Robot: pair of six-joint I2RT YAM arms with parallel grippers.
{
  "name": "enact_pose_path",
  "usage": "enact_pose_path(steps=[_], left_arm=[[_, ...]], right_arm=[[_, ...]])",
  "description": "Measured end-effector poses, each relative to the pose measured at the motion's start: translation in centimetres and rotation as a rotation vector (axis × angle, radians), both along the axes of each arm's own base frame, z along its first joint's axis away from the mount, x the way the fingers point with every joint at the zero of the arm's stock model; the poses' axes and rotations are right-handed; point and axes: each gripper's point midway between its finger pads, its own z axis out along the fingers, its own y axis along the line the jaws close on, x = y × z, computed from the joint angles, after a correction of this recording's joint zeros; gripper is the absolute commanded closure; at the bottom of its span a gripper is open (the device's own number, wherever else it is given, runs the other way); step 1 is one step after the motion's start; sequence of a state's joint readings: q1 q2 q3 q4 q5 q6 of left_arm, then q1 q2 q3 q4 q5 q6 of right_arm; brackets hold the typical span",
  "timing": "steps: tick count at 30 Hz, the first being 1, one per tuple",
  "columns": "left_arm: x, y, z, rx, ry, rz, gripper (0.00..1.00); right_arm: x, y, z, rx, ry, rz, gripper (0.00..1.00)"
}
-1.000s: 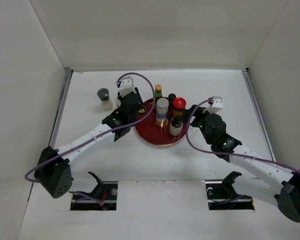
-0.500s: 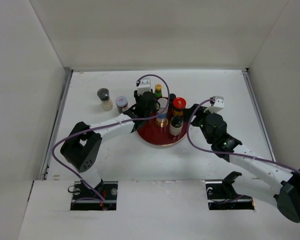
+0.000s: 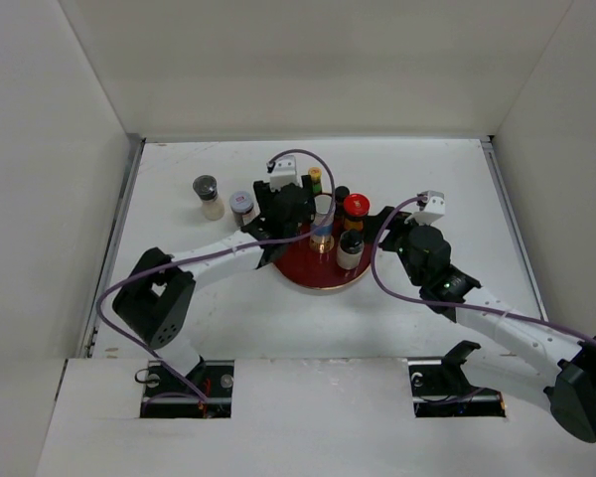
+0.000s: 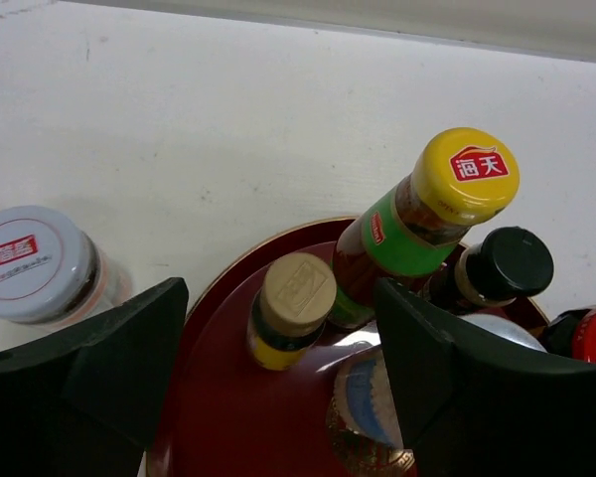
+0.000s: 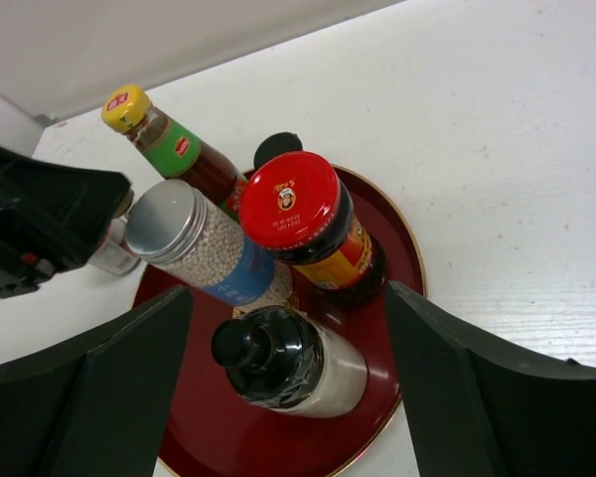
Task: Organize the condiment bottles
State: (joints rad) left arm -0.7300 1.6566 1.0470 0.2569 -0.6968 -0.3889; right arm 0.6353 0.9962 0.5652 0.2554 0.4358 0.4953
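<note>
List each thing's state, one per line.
Left end effector: open, empty.
Right end effector: open, empty.
Yellow-cap bottle: upright, on tray.
Tan-cap jar: upright, on tray.
Black-cap bottle: upright, on tray.
Red-cap jar: upright, on tray.
Silver-cap jar: upright, on tray.
Black-top shaker: upright, on tray.
White-lid jar: upright, off tray.
Grey-cap jar: upright, off tray.

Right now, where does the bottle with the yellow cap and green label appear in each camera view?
Top external: the yellow-capped bottle is at upper centre, at the far edge of the dark red tray.
Left wrist: the yellow-capped bottle is right of centre in the upper half, leaning in the picture.
Right wrist: the yellow-capped bottle is in the upper left.
Shared landmark: the dark red tray, seen in all three views.
</note>
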Motion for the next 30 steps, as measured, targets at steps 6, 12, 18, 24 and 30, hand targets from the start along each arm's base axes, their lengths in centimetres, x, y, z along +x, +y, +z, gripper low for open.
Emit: enact_pose_path(steps=[6,12,18,24,30], left_arm=[[-2.8,4.1,4.3,-0.066,-0.081,0.049,0.21],[-2.0,9.8,5.5,-0.123,-0.099,0.170,0.17],[0.1,13.2,-1.2,-0.034,0.083,0.240,0.13],[1.6,12.9,-5.6,0.006,0.204,0.219,0.14],[3.2,12.3,-6.6,0.009,0.220,0.214,0.28]], right_arm=[[0.0,0.0,0.0,0.000,0.000,0.000,0.15],[0.0,0.0,0.0,0.001,0.000,0.001,0.03],[0.0,0.0,0.0,0.001,-0.001,0.001,0.00],[0.0,0.0,0.1,0.004,-0.005,0.001,0.00],[0.0,0.1,0.1,0.004,-0.005,0.001,0.00]])
